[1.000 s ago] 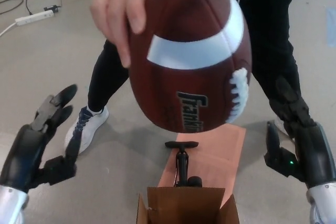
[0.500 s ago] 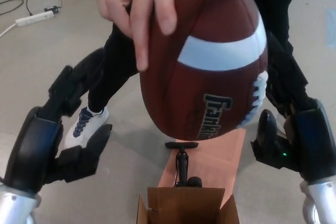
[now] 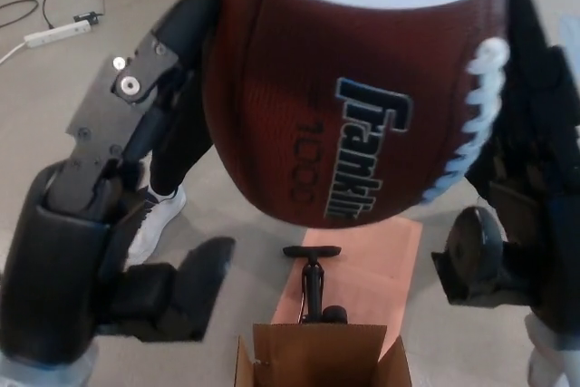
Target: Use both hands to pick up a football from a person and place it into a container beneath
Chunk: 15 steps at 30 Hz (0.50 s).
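Head view. The football (image 3: 362,88) filled the upper centre of the frame, its pointed end directed downward and its white lacing at the right edge. The left hand (image 3: 136,178) rose along the ball's left flank from the lower left of the frame, its fingers spread and lying against or just beside the leather; the thumb extended toward lower centre, apart from the ball. The right hand (image 3: 517,215) stood at the right edge beside the lacing, but whether its fingers pressed on the ball or merely flanked it could not be told. No person's hand was visible on the ball, though a person's dark trouser leg and white shoe (image 3: 156,224) showed behind the left hand. The cardboard box (image 3: 317,355) stood open at bottom centre, below the ball, with a black hand pump (image 3: 314,283) on a brown board (image 3: 381,269) just behind it. As a judgement, the chief risk was uneven pressure from the two hands: the tapered, smooth ball could slip out sideways or downward, strike the pump or the box rim, and miss the opening.
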Available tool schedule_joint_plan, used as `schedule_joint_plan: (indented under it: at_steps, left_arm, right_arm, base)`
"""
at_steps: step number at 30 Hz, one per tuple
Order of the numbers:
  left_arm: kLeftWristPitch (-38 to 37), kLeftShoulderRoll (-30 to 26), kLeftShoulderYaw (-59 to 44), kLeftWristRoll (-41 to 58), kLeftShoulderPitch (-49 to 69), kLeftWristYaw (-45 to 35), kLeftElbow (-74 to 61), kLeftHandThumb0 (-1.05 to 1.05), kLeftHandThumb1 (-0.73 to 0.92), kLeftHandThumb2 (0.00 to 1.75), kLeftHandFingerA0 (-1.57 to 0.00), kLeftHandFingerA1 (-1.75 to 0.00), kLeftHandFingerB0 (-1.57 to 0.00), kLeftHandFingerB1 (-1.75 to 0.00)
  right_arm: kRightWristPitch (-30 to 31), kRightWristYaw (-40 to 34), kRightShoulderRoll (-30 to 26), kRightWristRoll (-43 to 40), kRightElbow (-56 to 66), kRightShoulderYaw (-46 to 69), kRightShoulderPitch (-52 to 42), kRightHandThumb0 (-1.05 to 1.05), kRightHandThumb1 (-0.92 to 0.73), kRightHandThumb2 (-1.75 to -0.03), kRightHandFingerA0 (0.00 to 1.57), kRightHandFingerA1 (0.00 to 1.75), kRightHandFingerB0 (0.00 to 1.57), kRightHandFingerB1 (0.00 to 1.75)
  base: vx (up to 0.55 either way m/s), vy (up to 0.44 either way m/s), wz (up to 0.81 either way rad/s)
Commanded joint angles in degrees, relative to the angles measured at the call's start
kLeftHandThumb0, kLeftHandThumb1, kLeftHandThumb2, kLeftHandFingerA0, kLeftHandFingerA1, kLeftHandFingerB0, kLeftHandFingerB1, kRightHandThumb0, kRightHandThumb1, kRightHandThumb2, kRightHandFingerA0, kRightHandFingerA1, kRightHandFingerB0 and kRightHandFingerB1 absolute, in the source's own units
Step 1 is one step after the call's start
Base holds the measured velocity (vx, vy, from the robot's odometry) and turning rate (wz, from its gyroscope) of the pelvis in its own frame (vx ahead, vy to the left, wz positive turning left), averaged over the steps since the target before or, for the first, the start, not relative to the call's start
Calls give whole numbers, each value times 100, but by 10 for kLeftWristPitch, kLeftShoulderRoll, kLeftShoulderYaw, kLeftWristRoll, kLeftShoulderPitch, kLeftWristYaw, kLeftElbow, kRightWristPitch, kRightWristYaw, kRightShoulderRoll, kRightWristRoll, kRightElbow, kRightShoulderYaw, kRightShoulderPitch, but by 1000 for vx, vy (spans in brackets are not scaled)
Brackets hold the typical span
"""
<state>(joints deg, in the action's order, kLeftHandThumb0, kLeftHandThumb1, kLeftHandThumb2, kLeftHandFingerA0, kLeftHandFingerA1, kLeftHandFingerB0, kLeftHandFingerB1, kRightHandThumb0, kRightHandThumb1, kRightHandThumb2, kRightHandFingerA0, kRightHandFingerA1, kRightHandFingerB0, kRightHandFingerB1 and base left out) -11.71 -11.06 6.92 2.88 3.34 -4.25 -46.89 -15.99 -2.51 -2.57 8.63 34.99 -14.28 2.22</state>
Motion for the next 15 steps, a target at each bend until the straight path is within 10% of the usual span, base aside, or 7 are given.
schedule_joint_plan:
  at_steps: [1, 2, 7, 9, 11, 12, 15]
  left_arm:
    - [52, -4, 52, -22, -15, -25, -41, -87, 75, 107, -10, -33, -5, -29]
    - [55, -6, 54, -17, -15, -25, -43, -86, 74, 107, -10, -32, -5, -29]
    - [62, -10, 63, -17, -7, -18, -48, -86, 74, 107, -10, -32, -5, -30]
    - [64, -11, 65, -16, -7, -15, -49, -86, 74, 107, -10, -32, -5, -30]
    - [65, -13, 66, -16, -7, -13, -48, -86, 92, 71, -14, -25, -6, -25]
    - [60, -15, 63, -12, -10, -14, -43, -85, 75, 107, -10, -34, -5, -30]
    - [54, -15, 63, -12, -17, -14, -35, -91, 80, 111, -15, -35, 0, -26]
  right_arm:
    - [-25, 34, -2, 17, 5, -51, 23, -94, -77, -97, 8, 20, 0, 10]
    - [-23, 34, -3, 15, 5, -54, 21, -86, -78, -120, 2, 18, 0, 16]
    - [-24, 26, -9, 23, 6, -62, 13, -84, -79, -121, 6, 21, 0, 16]
    - [-22, 26, -14, 24, 8, -63, 12, -93, -78, -93, 8, 19, 2, 4]
    - [-29, 21, -17, 30, 2, -62, 16, -86, -92, -80, 6, 25, 0, 9]
    - [-32, 20, -18, 32, -3, -61, 21, -87, -78, -97, 8, 23, 0, 5]
    - [-37, 20, -18, 25, -15, -64, 30, -81, -92, -77, 6, 25, 0, 2]
  base:
    - [0, 0, 0]
    - [0, 0, 0]
    - [0, 0, 0]
    - [0, 0, 0]
    - [0, 0, 0]
    - [0, 0, 0]
    - [0, 0, 0]
